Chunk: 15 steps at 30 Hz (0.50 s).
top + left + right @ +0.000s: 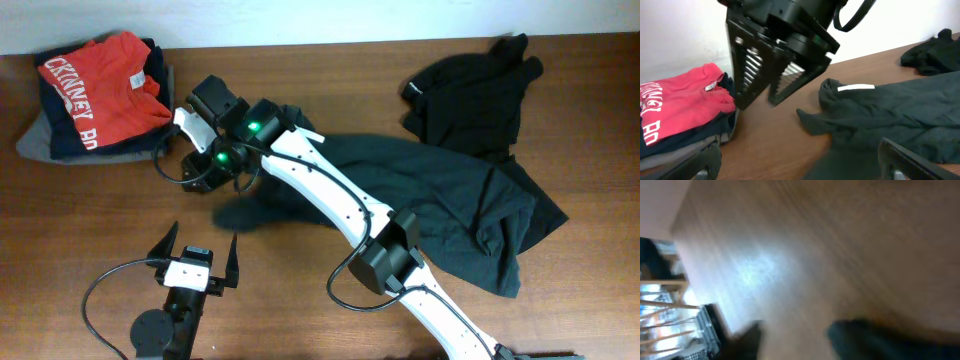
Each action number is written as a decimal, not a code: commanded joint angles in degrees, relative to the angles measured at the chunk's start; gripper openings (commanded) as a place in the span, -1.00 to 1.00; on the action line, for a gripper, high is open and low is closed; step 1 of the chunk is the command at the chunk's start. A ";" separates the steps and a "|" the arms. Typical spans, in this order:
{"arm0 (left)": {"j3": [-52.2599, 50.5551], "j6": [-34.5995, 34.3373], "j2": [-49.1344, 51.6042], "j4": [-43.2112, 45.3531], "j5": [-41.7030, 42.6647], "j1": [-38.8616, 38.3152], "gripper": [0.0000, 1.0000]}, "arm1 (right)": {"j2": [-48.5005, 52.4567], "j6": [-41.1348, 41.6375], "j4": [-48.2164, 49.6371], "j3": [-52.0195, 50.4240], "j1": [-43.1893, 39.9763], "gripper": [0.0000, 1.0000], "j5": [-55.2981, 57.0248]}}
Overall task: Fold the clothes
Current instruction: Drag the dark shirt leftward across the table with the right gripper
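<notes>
- Worktop (80, 220): brown wood, carrying three lots of cloth.
- Dark grey-green T-shirt (440, 200): lies rumpled and unfolded from the centre out toward 4 o'clock. Its collar end with the white tag (855, 87) points toward 9 o'clock.
- Black T-shirt (470, 90): a loose heap at 1 o'clock, touching the grey-green one and not yet handled.
- Folded stack (40, 140): at 10 o'clock, with a red shirt (100, 90) on top.
- Right gripper (757, 102): reached across to about 10 o'clock, just beside the collar end and near the stack. Its jaws are parted with nothing between them.
- Left gripper (203, 238): at 7 o'clock, spread wide and empty, clear of all cloth.
- Step in hand (judged): laying out the grey-green shirt, with no fold made so far.
- Next move (judged): it calls for flattening the wrinkled body. After that, each gripper should pinch an edge, right on the collar side and left on the near hem, and both should lift together so the soft cloth does not bunch.
</notes>
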 commanded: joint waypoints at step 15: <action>-0.24 0.94 -0.55 -0.22 -0.24 0.28 0.99 | -12.39 -5.33 -8.02 2.01 -35.17 0.90 29.83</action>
